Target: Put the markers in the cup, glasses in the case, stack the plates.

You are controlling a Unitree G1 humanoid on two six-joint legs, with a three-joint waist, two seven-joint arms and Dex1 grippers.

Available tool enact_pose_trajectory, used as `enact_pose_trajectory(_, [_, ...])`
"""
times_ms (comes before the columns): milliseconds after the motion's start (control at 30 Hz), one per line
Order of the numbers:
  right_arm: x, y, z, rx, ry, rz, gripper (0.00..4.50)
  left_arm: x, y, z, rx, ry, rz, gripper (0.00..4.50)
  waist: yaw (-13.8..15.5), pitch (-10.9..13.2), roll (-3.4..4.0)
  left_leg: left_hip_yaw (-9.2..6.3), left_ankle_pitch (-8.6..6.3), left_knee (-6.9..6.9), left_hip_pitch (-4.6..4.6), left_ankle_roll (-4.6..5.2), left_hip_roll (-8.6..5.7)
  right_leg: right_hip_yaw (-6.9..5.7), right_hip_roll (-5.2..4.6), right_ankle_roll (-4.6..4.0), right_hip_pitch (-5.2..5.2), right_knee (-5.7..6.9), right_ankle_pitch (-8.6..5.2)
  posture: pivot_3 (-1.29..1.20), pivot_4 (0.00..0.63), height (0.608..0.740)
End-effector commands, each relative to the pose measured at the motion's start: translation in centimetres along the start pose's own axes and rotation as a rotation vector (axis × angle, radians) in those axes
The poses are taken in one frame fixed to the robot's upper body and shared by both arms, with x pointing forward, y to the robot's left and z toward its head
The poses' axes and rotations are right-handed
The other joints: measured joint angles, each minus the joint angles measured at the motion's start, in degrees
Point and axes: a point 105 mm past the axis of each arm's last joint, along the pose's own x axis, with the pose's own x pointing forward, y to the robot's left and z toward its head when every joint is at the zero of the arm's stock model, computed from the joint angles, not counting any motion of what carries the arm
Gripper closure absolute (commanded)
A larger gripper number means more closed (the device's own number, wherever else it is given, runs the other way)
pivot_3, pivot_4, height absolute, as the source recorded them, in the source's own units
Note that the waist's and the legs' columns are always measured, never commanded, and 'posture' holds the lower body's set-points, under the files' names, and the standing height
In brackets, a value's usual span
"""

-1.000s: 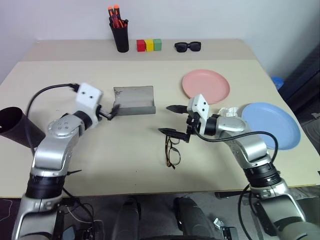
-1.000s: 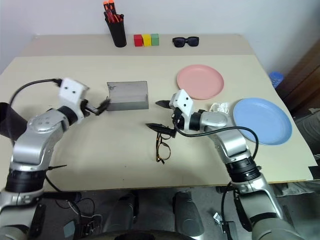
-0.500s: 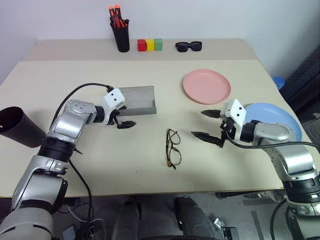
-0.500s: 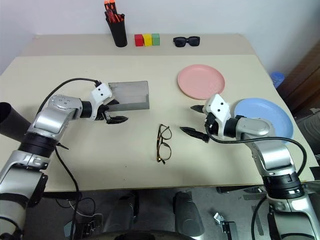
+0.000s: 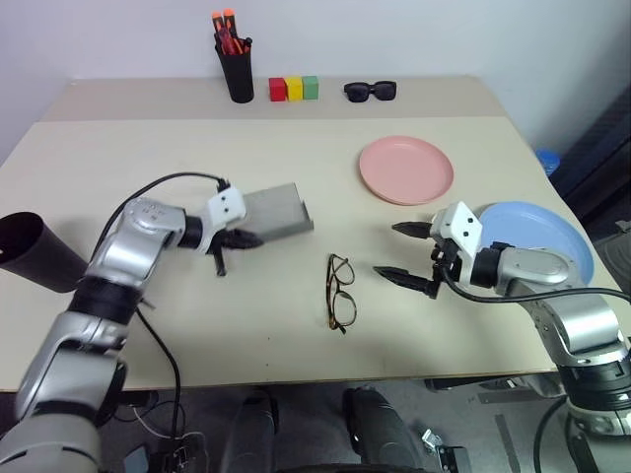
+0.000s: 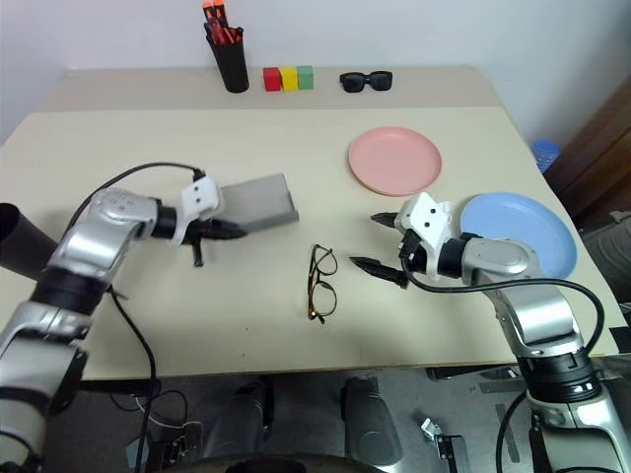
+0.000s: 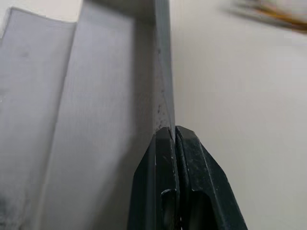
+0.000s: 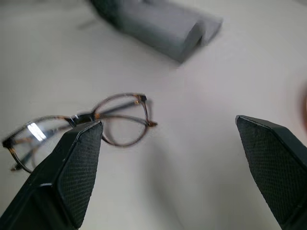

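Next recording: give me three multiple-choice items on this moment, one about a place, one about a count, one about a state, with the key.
1. Where do the glasses lie?
A. in the case
B. on the bare table between the two grippers
C. on the pink plate

2. How many coloured blocks stand in the row at the table's far edge?
A. two
B. three
C. five

3. How is the left gripper?
A. wide open
B. shut on the case's edge
C. holding a marker

Key: B, the frames rest on the tabletop; B, red, yellow, green; B, the fingers pinch the grey case wall.
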Motion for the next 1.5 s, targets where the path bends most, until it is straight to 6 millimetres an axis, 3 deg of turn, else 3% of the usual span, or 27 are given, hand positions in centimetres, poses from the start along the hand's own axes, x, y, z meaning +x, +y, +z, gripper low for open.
enact_pose_trajectory(33, [1.0,1.6,1.2,-0.01,-0.015,0.069,0.0,-2.1,-2.7,1.2,0.087,0.005,-0.086,4.48,0.26,0.03,0.04,0.0,0.0,0.0,0.0,0.0,0.0,0.0,0.0,-0.01,-0.01,0.01,0.0,0.0,0.15,0.74])
enact_pose_trajectory(133, [1.5,2.3,0.9,-0.015,0.004,0.098,0.0,-2.4,-4.5,0.5,0.114,0.054,-0.129,4.48,0.65,0.03,0.05,0.01,0.0,0.1,0.0,0.0,-0.01,0.0,-0.04,-0.12,0.04,-0.03,-0.06,0.0,0.15,0.74])
enact_pose_trajectory(267, [1.9,1.3,0.8,-0.132,0.011,0.067,0.0,-1.7,-5.3,0.3,0.075,0.051,-0.135,4.48,0.86,0.03,0.05,0.07,-0.01,0.28,-0.02,-0.01,-0.06,0.01,-0.15,-0.16,0.13,-0.14,-0.05,0.0,0.15,0.74])
enact_pose_trajectory(367, [2.1,0.7,1.2,-0.209,-0.001,0.057,0.0,-1.1,-5.2,0.4,0.058,0.033,-0.108,3.59,0.69,0.03,0.06,0.1,-0.01,0.28,-0.01,0.01,-0.06,0.0,-0.15,-0.18,0.12,-0.13,-0.03,0.0,0.15,0.74])
enact_pose_trajectory(467, [2.6,0.4,2.1,-0.365,-0.021,0.078,0.0,-1.0,-4.4,1.5,0.081,-0.028,-0.033,2.11,0.47,0.04,0.07,0.1,-0.04,0.25,-0.01,0.06,-0.05,-0.01,-0.12,-0.16,0.09,-0.1,-0.04,0.0,0.15,0.74])
enact_pose_trajectory(600, [3.0,1.2,1.5,-0.645,0.01,0.181,0.0,-2.0,-3.2,2.7,0.05,-0.102,0.069,2.11,0.33,0.04,0.07,0.09,-0.05,0.23,-0.01,0.09,-0.03,-0.01,-0.07,-0.1,0.08,-0.08,-0.05,0.0,0.15,0.74])
enact_pose_trajectory(700, [3.0,1.8,0.7,-0.883,0.021,0.269,0.0,-3.3,-3.2,2.6,0.006,-0.114,0.124,2.11,0.28,0.05,0.08,0.08,-0.05,0.23,0.0,0.09,-0.04,0.0,-0.07,-0.07,0.09,-0.06,-0.07,0.0,0.15,0.74])
enact_pose_trajectory(900, [3.4,1.5,-1.4,-1.248,0.027,0.353,0.0,-5.2,-6.0,1.4,-0.129,-0.132,0.116,2.11,-0.01,0.07,0.11,0.12,-0.05,0.19,0.09,0.08,-0.03,0.02,-0.09,-0.08,0.1,-0.04,-0.07,0.0,0.15,0.74])
enact_pose_trajectory(1200, [4.5,1.2,-1.5,-1.391,-0.034,0.379,0.0,-5.3,-12.5,-0.1,-0.235,-0.076,0.004,2.11,0.28,0.07,0.12,0.13,-0.04,0.22,0.17,0.08,-0.05,0.05,-0.14,-0.14,0.18,-0.03,-0.06,0.0,0.15,0.74])
enact_pose_trajectory(1500, [5.8,2.8,-1.9,-1.426,-0.091,0.448,0.0,-5.1,-13.0,-0.1,-0.27,-0.09,0.037,2.11,0.28,0.07,0.12,0.13,-0.04,0.23,0.24,0.08,-0.05,0.05,-0.14,-0.19,0.24,-0.02,-0.06,0.0,0.15,0.74])
